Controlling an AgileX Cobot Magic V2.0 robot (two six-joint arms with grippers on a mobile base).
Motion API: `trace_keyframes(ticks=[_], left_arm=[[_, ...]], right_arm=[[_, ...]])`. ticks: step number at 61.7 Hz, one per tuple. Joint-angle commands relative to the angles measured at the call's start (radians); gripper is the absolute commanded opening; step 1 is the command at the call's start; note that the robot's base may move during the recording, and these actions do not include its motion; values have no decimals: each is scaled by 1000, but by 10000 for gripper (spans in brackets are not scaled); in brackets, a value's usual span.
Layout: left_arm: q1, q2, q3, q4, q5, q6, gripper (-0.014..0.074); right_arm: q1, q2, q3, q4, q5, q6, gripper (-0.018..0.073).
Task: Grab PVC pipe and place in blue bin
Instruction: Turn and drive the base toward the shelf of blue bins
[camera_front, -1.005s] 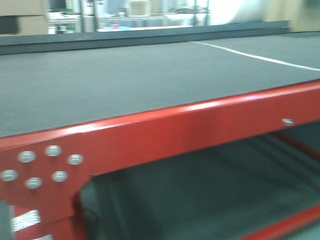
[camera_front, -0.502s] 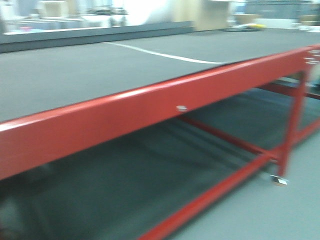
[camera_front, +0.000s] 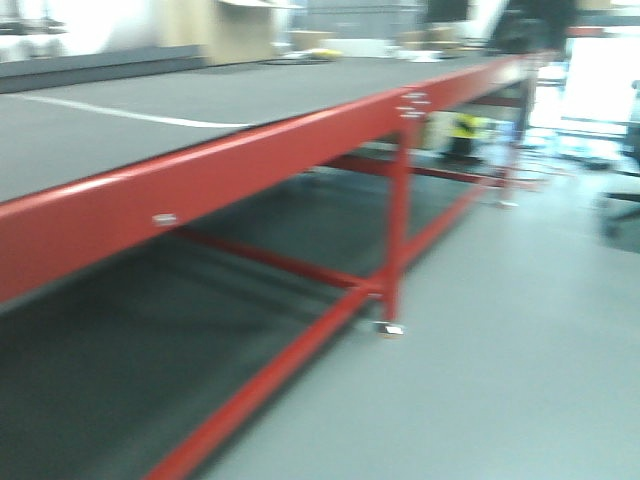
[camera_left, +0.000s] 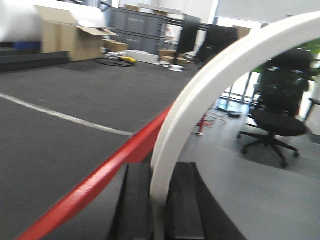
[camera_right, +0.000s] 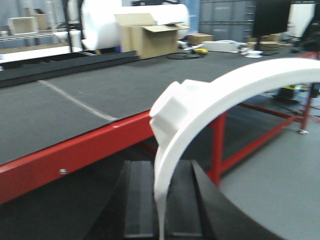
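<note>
In the left wrist view a white curved PVC pipe (camera_left: 210, 85) rises from between the black fingers (camera_left: 137, 200) and arcs up to the right. My left gripper (camera_left: 160, 170) is shut on its lower end. The right wrist view shows a second white curved PVC pipe (camera_right: 225, 90) with a thicker collar at its end. My right gripper (camera_right: 161, 167) is shut on the thin part below that collar. Both grippers hang beside the table's edge, over the floor. The blue bin is out of view. Neither gripper appears in the front view.
A long red-framed table (camera_front: 250, 150) with a dark grey top runs along the left, with a red leg (camera_front: 398, 230) and low crossbars. Grey floor lies to the right. A black office chair (camera_left: 277, 115), a cardboard box (camera_left: 70, 37) and a white roll (camera_right: 130, 20) stand farther off.
The front view has swung right along the table: the bolted corner has left the frame, and the table's leg, its far end and the floor now show.
</note>
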Motion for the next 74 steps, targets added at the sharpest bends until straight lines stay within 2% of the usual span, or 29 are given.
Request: trace_keyframes(ticks=[1, 74], left_arm=[[5, -5, -2, -2, -26, -3, -111], [5, -5, -2, -2, -26, -3, -111]], right_arm=[[1, -3, -8, 2, -30, 0, -169], [1, -3, -8, 2, -30, 0, -169]])
